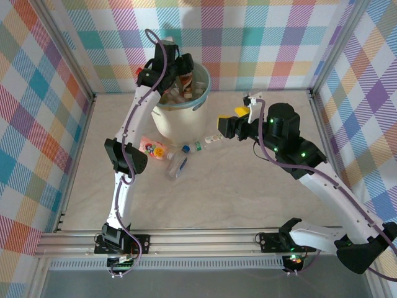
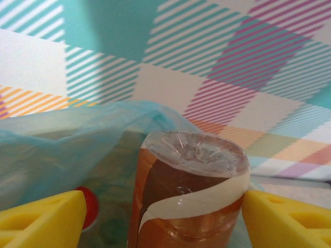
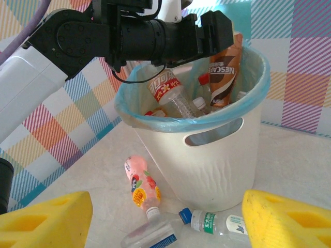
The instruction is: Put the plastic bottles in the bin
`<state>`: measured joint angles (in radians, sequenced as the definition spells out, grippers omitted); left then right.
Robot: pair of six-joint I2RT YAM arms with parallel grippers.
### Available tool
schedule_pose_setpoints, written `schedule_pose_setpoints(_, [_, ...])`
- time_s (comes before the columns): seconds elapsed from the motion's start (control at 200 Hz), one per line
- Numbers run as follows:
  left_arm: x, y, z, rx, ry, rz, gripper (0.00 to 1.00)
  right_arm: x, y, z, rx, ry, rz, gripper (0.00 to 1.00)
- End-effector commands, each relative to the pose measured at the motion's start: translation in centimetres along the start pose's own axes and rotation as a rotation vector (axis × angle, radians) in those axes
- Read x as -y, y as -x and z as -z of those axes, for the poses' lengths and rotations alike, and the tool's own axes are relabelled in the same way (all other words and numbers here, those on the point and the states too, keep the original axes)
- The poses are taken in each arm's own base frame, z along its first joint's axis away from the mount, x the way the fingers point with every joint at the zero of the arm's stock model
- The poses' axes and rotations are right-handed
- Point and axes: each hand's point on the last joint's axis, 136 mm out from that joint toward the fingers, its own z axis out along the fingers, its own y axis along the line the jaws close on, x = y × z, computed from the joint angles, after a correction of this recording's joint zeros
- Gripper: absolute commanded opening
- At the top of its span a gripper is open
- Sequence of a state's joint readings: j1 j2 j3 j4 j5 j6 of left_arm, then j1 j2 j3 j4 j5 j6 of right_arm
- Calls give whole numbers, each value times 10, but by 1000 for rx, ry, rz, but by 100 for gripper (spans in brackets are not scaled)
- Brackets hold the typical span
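The cream bin with a teal liner stands at the back of the table and holds several plastic bottles. My left gripper hangs over its rim. A brown-labelled bottle stands base-up between its yellow fingers; the right finger touches it and the left finger is apart, so the gripper is open. My right gripper is open with nothing in it, high over the table to the right of the bin. On the table lie a pink bottle, a green-labelled clear bottle and a blue-labelled clear bottle.
Checked walls close in the table on the left, back and right. The left arm arcs up along the bin's left side. The three loose bottles lie close together at the bin's front foot.
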<state>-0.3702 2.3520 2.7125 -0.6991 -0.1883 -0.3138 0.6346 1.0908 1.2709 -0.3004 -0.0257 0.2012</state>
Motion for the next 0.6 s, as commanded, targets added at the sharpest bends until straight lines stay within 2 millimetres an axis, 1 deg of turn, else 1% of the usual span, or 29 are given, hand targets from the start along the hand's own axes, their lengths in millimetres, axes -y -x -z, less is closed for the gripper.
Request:
schedule_pose_setpoints(0.0, [-29,0,-1,11,140,-28,77,-3,2,5,17,9,4,76])
schedule_pose_setpoints(0.075, [-40,5,4,23,185,-20,76,-3,2,5,14,9,3,76])
schedule_pose_setpoints(0.21, [-63,21,24,51,265,30,74,-3,3,8,18,7,-2,76])
schedule_pose_setpoints(0.33, [-70,37,42,84,285,58,75,-2,2,7,12,-2,-3,76])
schedule_pose_setpoints(0.44, [-63,52,60,108,247,70,75,2,-3,4,-10,-21,-11,76])
schedule_pose_setpoints(0.52, [-48,64,74,126,167,77,75,6,-11,-3,-53,-36,-15,76])
schedule_pose_setpoints(0.595, [-32,77,93,151,89,64,75,7,-23,-11,-118,-35,-18,76])
